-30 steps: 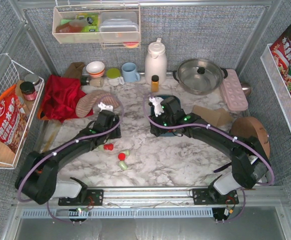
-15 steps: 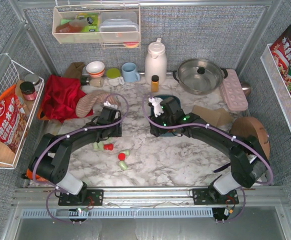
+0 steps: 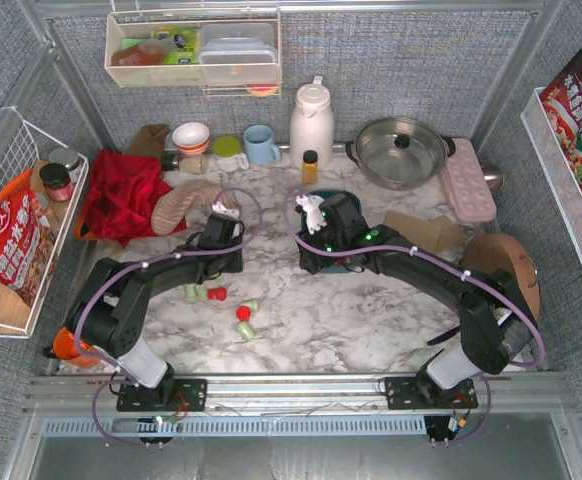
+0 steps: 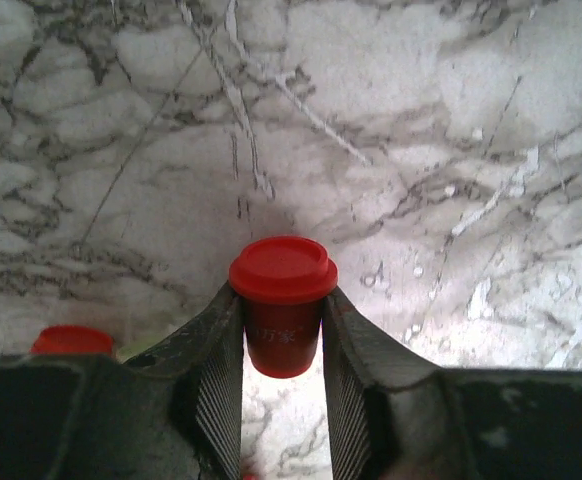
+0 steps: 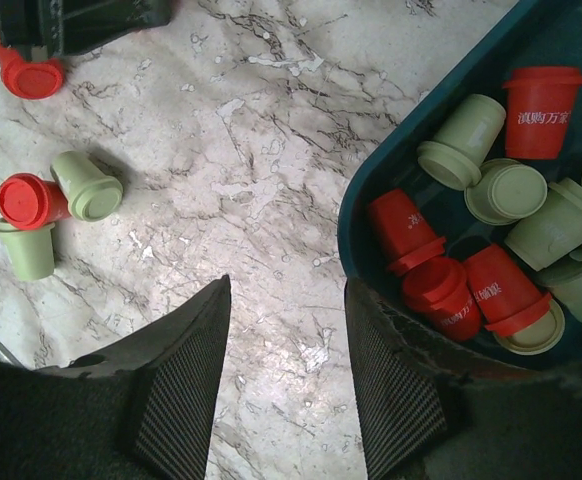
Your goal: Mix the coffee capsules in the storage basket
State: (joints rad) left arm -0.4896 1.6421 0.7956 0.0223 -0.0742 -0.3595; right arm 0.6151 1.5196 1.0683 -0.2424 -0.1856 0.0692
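My left gripper (image 4: pixel 282 305) is shut on a red capsule (image 4: pixel 283 270), held upright above the marble; in the top view it (image 3: pixel 221 266) hangs left of centre. My right gripper (image 5: pixel 288 292) is open and empty, just left of the dark teal storage basket (image 5: pixel 355 232), its right finger over the rim. The basket holds several red capsules (image 5: pixel 543 108) and mint green capsules (image 5: pixel 460 140). In the top view my right gripper (image 3: pixel 319 245) covers most of the basket (image 3: pixel 349 267). Loose capsules lie on the table: red (image 3: pixel 242 313), green (image 3: pixel 247 330), red (image 3: pixel 215 294), green (image 3: pixel 193 292).
A red cloth (image 3: pixel 121 190) and an oven mitt (image 3: pixel 186 205) lie at the back left. A white kettle (image 3: pixel 311 120), cups (image 3: pixel 261 143), a small bottle (image 3: pixel 310 165) and a steel pot (image 3: pixel 401 150) line the back. A pink tray (image 3: pixel 468 178) and a brown board (image 3: pixel 501 265) are on the right.
My left arm has lowered its gripper toward the table and shifted it slightly sideways. The right arm and the loose capsules have not moved.
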